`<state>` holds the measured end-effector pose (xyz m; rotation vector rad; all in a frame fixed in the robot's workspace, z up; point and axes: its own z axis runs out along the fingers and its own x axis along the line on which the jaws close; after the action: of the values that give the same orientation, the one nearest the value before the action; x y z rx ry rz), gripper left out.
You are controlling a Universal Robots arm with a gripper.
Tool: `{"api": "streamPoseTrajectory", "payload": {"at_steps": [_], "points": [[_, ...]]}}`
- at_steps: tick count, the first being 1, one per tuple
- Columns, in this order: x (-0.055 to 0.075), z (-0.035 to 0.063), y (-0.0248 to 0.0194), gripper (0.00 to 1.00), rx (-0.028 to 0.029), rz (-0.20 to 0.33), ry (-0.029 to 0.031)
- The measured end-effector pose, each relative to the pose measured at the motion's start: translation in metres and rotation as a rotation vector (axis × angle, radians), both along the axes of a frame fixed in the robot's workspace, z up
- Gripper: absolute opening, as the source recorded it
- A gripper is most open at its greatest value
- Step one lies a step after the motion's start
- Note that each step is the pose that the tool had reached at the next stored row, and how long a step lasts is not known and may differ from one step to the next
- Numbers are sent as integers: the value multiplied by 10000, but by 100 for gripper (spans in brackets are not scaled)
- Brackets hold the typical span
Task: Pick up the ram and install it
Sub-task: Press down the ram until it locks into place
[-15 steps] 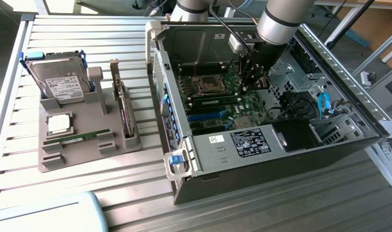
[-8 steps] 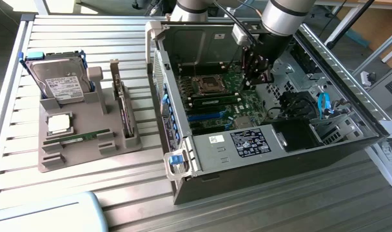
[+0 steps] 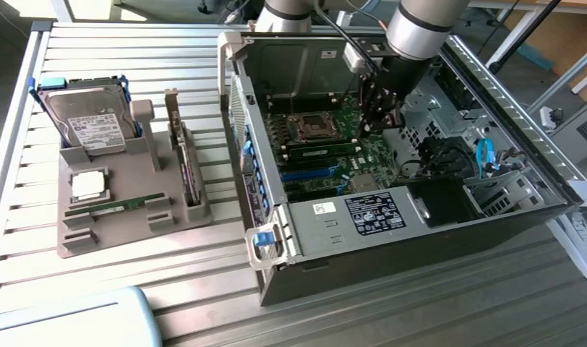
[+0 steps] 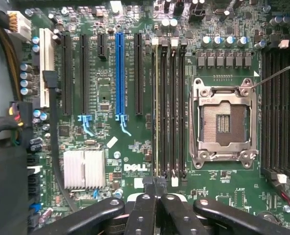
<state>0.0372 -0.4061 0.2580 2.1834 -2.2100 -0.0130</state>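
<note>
Ribbed metal table (image 3: 110, 289) holds the open computer case (image 3: 419, 238) and grey holder tray (image 3: 129, 217).

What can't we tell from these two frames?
- Wrist view: the ram shows edge-on in its slot. Whether it is fully seated cannot be told, because the gripper covers its near end.
- Exterior view: the arm hides part of the memory slots.
- Exterior view: the label on the green stick in the tray is too small to read.

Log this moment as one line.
gripper: in case, at end of ram | ram: in slot by socket, seating unclear | tray: another stick, drive
</note>
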Motion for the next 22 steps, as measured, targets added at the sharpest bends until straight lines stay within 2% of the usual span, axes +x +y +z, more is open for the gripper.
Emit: {"api": "streamPoseTrajectory", "payload": {"at_steps": [2, 6, 12, 15, 18, 22], "points": [[-17, -41, 38, 11, 5, 0, -2], [-47, -84, 44, 11, 2, 1, 2], [-47, -170, 37, 11, 4, 189, 98], [-46, -232, 37, 11, 2, 439, 182], [-46, -259, 36, 11, -3, 514, 216], [-45, -273, 36, 11, 0, 534, 226]]}}
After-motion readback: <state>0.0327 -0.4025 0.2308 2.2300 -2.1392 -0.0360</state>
